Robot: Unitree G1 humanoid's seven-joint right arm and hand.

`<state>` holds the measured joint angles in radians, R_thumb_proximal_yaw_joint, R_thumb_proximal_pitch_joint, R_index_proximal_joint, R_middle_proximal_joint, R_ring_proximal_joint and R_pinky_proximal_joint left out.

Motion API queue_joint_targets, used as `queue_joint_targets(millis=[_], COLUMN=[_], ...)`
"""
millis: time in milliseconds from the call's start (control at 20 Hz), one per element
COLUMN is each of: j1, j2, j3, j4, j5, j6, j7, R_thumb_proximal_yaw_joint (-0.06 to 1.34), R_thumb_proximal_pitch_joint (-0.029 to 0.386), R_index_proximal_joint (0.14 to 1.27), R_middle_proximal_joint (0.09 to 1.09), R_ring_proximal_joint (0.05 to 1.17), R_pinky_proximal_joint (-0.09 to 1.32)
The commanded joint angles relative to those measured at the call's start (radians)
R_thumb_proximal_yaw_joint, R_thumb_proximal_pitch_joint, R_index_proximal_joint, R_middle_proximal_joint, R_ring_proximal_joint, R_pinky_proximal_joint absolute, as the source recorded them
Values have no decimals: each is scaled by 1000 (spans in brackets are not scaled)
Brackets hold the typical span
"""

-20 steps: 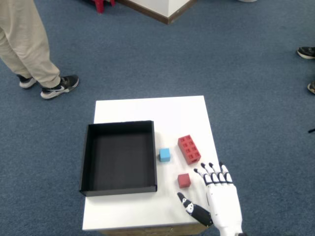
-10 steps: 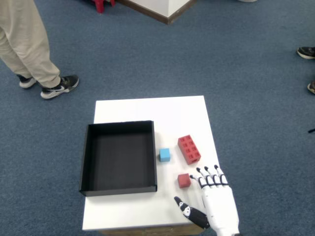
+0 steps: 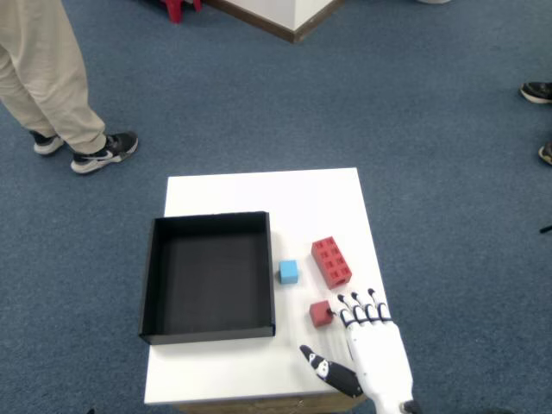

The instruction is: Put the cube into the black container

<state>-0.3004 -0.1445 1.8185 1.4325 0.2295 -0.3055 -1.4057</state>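
Observation:
A small red cube (image 3: 322, 313) rests on the white table (image 3: 259, 194), right of the black container (image 3: 209, 276). My right hand (image 3: 366, 349) is open at the table's front right corner, palm down. Its fingertips (image 3: 343, 302) reach the cube's right side; whether they touch it is unclear. The thumb (image 3: 325, 371) points left, in front of the cube. A small blue cube (image 3: 289, 272) lies beside the container's right wall. The container is empty.
A long red brick with holes (image 3: 331, 261) lies just beyond my fingers, right of the blue cube. A person's legs and shoes (image 3: 52, 95) stand on the blue carpet at the far left. Another shoe (image 3: 536, 91) shows at the right edge.
My right hand has slid left and slightly back toward the red cube, its fingertips now at the cube's right side. The red cube has shifted slightly; the blue cube, brick and container have not moved.

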Motion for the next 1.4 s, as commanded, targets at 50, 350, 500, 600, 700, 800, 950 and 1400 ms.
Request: queue_joint_targets(millis=[50,350,500,600,700,800,950,1400], j1=[-44,-66,-60,-59,-59,-60,-57,-46], j2=[-11,-13,-11,-12,-12,-12,-11,-8], j3=[-8,-26,-37,-37,-38,-39,-51,-87], j4=[-12,-35,-41,-46,-40,-41,-48,-41], j5=[26,48,44,29,23,17,10,-14], j6=[26,28,16,4,-8,-28,-55,-60], j7=[4,-36,-82,-140,-177,-205,-222,-215], R_thumb_proximal_yaw_joint=[363,355,353,351,352,356,367,370], R_thumb_proximal_pitch_joint=[-19,-18,-18,-17,-17,-16,-15,-10], R_index_proximal_joint=[578,564,554,546,541,531,526,508], R_middle_proximal_joint=[334,329,327,324,322,314,317,318], R_ring_proximal_joint=[297,295,295,295,294,288,293,295], R_pinky_proximal_joint=[159,162,160,162,162,155,158,155])
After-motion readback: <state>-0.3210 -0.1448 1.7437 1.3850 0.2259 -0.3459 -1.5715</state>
